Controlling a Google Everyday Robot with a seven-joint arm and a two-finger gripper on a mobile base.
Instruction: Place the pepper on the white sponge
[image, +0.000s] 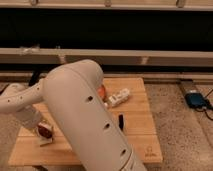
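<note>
The dark-red pepper (45, 131) is at the left of the wooden table (140, 135), right over the small white sponge (46, 141). I cannot tell whether it rests on the sponge or is held just above it. My gripper (40, 126) is at the end of the white forearm coming in from the left. It sits directly at the pepper, and the arm partly hides it. My large white upper arm (85, 115) fills the middle of the view and hides much of the table.
A white bottle with dark markings (119, 97) lies at the table's back right. An orange object (102, 91) peeks out beside my arm. A short black stick (120, 121) lies in front of the bottle. A blue device (196, 100) is on the floor at the right.
</note>
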